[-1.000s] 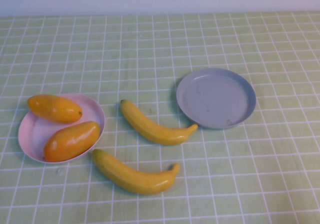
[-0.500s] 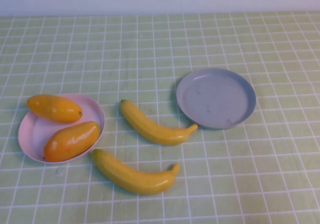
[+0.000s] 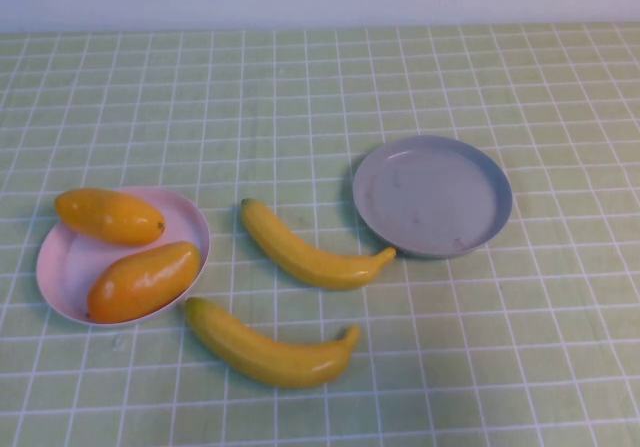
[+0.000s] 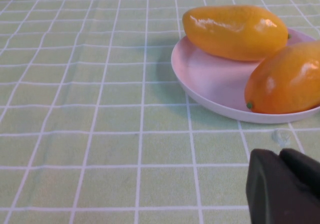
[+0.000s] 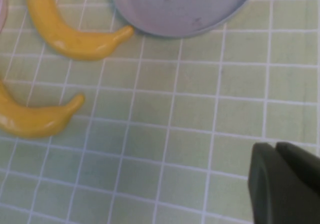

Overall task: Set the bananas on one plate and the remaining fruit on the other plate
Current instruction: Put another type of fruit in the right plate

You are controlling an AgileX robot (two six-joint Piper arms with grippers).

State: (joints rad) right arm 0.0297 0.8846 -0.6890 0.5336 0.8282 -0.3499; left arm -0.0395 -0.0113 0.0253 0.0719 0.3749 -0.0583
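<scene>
Both bananas (image 3: 305,249) (image 3: 268,345) lie on the counter (image 3: 560,347) between the two plates; glossy, stiff, likely slippery, so grip mid-body. Left hand (image 4: 285,186) near the pink plate (image 4: 210,78), right hand (image 5: 285,181) near the grey-blue plate: both shut and empty

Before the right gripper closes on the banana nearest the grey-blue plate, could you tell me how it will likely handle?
The banana looks glossy, so probably slippery in a pinch. Its curve suggests it may pivot if pushed off-centre. It lies flat beside the grey-blue plate, unlikely to roll. Right gripper and left gripper both hang clear.
</scene>
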